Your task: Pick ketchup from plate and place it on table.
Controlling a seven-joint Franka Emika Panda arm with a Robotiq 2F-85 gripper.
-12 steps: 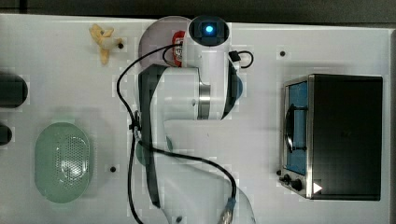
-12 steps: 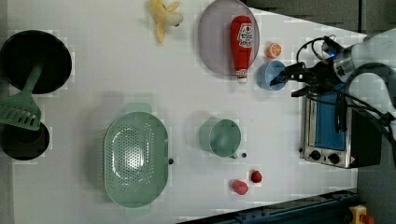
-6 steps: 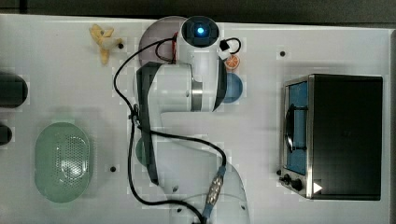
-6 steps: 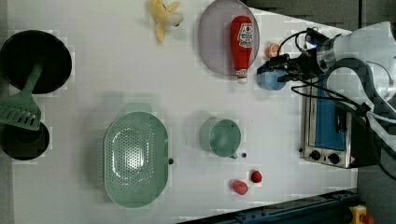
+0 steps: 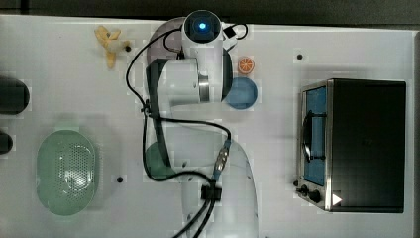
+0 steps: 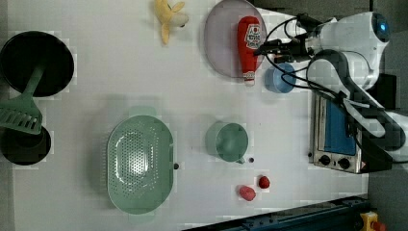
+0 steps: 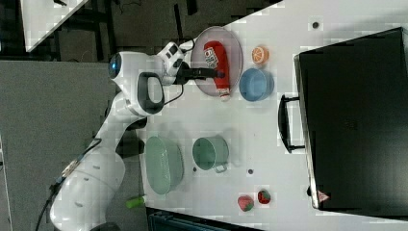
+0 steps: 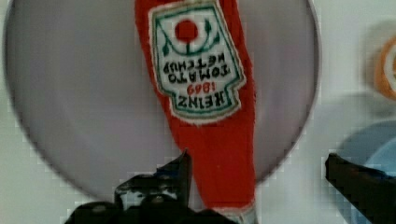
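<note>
Shell: glossy white, rounded links, with dark grey joint bands.
Light: a blue round lamp glowed on the wrist cap.
Cables: black leads looped loosely along the arm.
Hand [image 6: 269, 48]: black, two slim fingers.

Dark grey floor [image 7: 48, 120] lies beyond the white bench edge in the right view; a second white surface [image 7: 48, 17] juts in at the right view's top left corner, dark legs under it. Blue rail [image 6: 298, 219] runs along the left view's bottom edge. Lighting even and diffuse, shadows soft.
</note>
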